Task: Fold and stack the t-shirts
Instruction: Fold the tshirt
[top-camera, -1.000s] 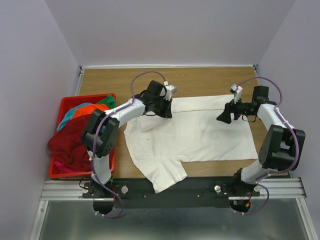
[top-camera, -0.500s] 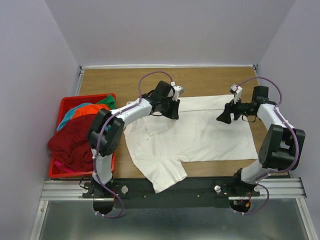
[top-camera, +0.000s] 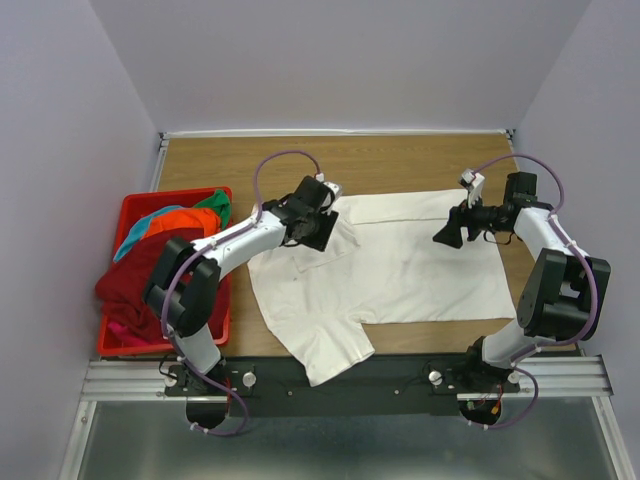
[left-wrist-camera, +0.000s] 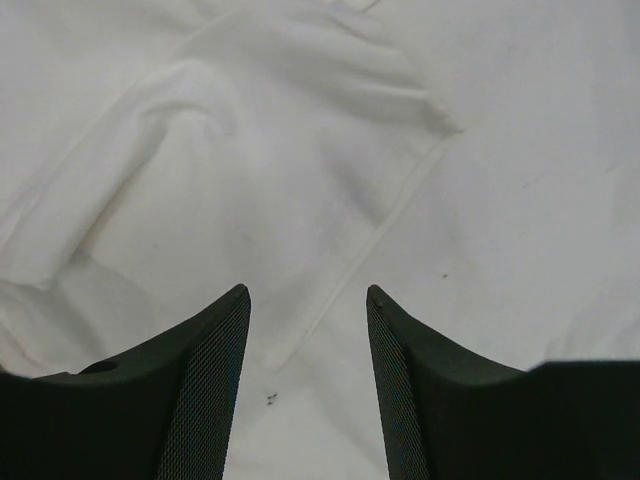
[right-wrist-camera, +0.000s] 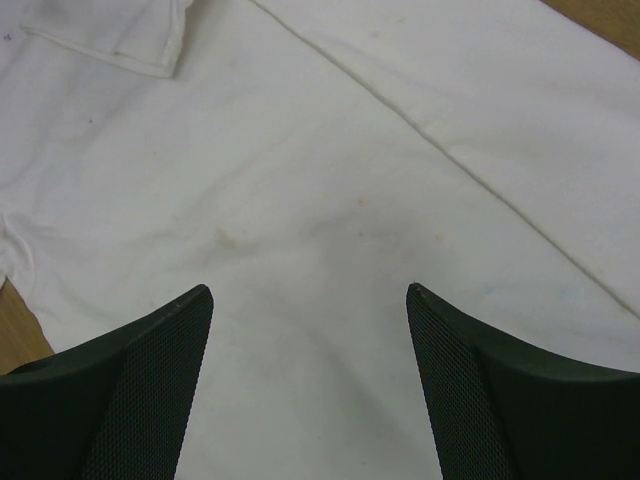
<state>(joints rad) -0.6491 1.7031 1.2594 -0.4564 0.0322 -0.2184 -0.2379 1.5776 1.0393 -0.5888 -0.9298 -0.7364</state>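
The white t-shirt (top-camera: 420, 270) lies flat on the table (top-camera: 400, 160) with its long axis running side to side in front of you: neck end toward the left arm, hem (top-camera: 507, 268) toward the right. Your left gripper (top-camera: 320, 232) hangs over the far shoulder area, fingers apart with nothing between them. Its wrist view shows only loose white cloth beneath, with the far sleeve (left-wrist-camera: 260, 130) lying bunched and turned in over the body. Your right gripper (top-camera: 442, 232) hovers over the far half of the shirt nearer the hem. Its jaws are spread wide and empty, and smooth fabric shows below them. The relation that matters now is the near sleeve (top-camera: 335, 355). It sticks out from the body toward the near edge of the table, on the neck end, so it lies back toward the arm bases from your left gripper and well apart from your right one. The left arm is plainly the nearer, and the likely next fold, bringing that sleeve in across the body, looks like its job. That means reaching back toward yourself rather than further out. If you instead fold the body lengthwise, each gripper already sits over its own end of the long axis. The other t-shirts (top-camera: 150, 270), dark red, orange, teal and green, are heaped in the red basket (top-camera: 160, 350) just beside the left arm, not yet folded.
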